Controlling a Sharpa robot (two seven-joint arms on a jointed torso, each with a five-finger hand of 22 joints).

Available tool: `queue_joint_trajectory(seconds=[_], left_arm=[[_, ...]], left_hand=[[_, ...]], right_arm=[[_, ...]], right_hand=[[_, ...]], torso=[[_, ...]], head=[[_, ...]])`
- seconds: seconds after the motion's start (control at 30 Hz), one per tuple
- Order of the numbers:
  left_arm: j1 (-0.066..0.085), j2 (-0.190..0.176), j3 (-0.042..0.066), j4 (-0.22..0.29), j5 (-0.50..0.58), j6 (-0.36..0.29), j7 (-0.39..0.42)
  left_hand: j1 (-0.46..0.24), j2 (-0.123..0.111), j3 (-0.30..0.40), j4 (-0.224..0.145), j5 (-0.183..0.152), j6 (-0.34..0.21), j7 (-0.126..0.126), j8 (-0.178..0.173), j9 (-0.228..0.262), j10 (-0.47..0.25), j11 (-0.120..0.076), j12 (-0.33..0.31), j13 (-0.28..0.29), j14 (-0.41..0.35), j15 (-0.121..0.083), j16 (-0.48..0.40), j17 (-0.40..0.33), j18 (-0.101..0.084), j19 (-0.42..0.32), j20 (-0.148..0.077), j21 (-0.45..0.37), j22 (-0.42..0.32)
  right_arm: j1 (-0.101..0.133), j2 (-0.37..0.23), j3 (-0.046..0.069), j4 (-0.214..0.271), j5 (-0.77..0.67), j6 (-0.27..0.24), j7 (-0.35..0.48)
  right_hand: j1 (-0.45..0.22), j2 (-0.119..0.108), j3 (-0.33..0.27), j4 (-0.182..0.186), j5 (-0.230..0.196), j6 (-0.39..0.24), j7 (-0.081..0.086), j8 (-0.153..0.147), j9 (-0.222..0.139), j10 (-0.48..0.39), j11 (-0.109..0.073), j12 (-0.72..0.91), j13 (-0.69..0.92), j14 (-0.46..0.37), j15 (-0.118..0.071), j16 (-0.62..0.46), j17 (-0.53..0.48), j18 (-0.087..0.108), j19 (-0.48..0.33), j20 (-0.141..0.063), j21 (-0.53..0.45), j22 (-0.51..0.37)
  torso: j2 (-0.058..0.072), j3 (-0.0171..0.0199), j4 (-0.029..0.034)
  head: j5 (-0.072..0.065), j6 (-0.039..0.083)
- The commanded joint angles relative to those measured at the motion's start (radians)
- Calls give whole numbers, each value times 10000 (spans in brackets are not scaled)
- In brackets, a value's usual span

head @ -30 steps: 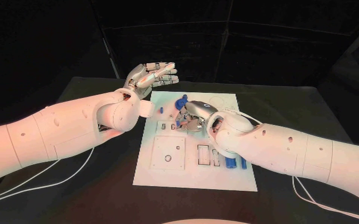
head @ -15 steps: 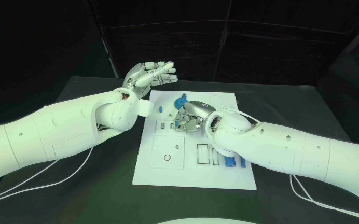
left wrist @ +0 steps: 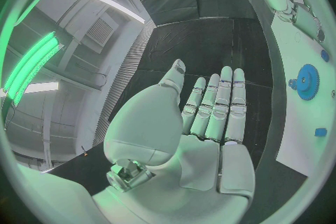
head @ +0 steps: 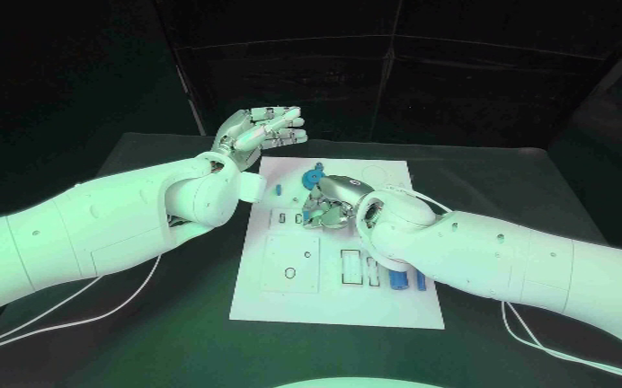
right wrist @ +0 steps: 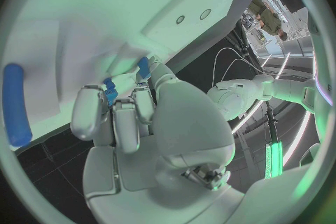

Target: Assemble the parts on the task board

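White board (head: 340, 307) lay mid-table, blue gear (head: 311, 176) at its far end, two blue pegs (head: 408, 281) near the right edge, right hand (head: 333, 201) curled over a small blue part (right wrist: 110, 90), left hand (head: 260, 129) raised beyond the board's far left corner, fingers spread, holding nothing

The robot's left arm reaches in from the left and bends upward at the wrist, holding its left hand (head: 263, 127) raised in the air with the palm open and its fingers (left wrist: 220, 102) stretched out straight, side by side, grasping nothing. The right arm comes in from the right and angles down toward the middle, where the right hand (head: 333, 198) is turned palm down and held low. Its fingers (right wrist: 115, 109) are curled inward close together, with small blue pieces (right wrist: 110, 89) showing at their tips, though whether they are gripped cannot be made out.
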Motion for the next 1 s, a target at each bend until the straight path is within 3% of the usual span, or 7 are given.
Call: queue_joint_trajectory(seconds=[0.03,0.27,1.0], left_arm=[[17,-5,9,16,-10,21,115],[17,-5,9,12,-9,35,112],[17,-7,9,-4,-9,37,114]], left_hand=[[56,74,-5,-55,30,31,376,-27,-1,37,-44,4,-9,81,-3,-31,-10,77,82,-12,-23,2],[54,75,-5,-55,30,32,376,-27,-1,37,-43,4,-10,81,-3,-32,-10,77,83,-13,-23,2],[16,116,-2,-36,30,32,384,-29,-2,33,-38,0,-12,86,-2,-38,-12,74,98,-15,-25,2]], right_arm=[[-57,-30,-63,-30,-76,563,-422],[-58,-24,-64,-36,-235,344,-646],[-58,41,-66,-62,-220,-13,-684]], right_hand=[[-152,-76,-17,79,113,-127,50,-66,-5,43,-3,-80,34,797,22,-31,1519,-46,-29,47,-35,-1],[-331,-290,-47,165,478,-403,151,-222,-21,-65,79,-190,-60,794,85,-41,1507,-38,-55,99,-63,-44],[-531,-448,-112,322,358,-694,262,-378,-9,-118,190,-211,-85,793,184,-44,1510,-35,-73,192,-81,-65]], torso=[[1,-2,-1],[0,-1,8],[5,-3,2]], head=[[2,-31],[1,-15],[-5,-2]])
